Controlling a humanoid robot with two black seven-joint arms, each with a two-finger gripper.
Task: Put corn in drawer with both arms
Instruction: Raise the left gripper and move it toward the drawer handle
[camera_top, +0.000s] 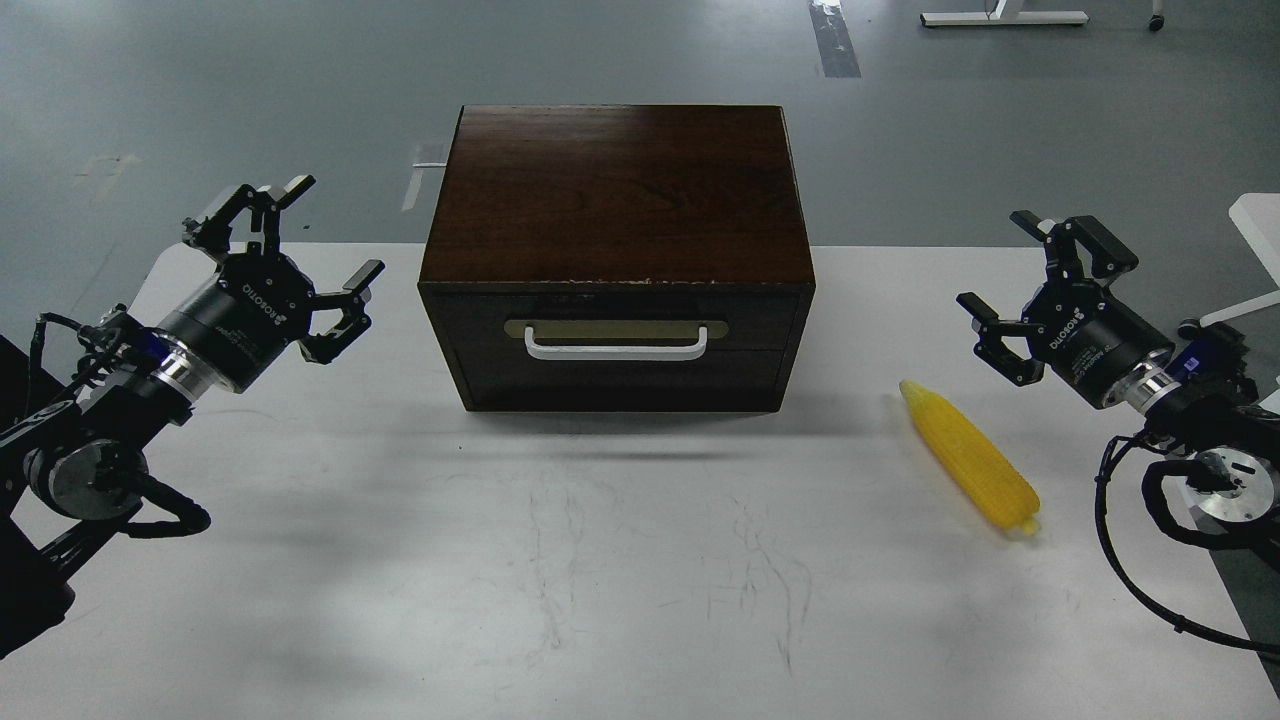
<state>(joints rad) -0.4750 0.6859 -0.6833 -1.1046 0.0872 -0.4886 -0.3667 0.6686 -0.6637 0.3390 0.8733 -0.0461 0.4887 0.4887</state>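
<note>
The yellow corn lies on the white table, right of the dark wooden box, its pointed tip toward the box. The drawer is shut in the box's front, with a brass plate and a white bar handle. My left gripper hovers open to the left of the box, fingers spread, holding nothing. My right gripper hovers open at the right, above and just beyond the corn, also empty.
The box stands at the table's far middle edge. Grey floor lies behind it. A white table corner shows at the far right. Cables loop off my right arm near the table's right edge.
</note>
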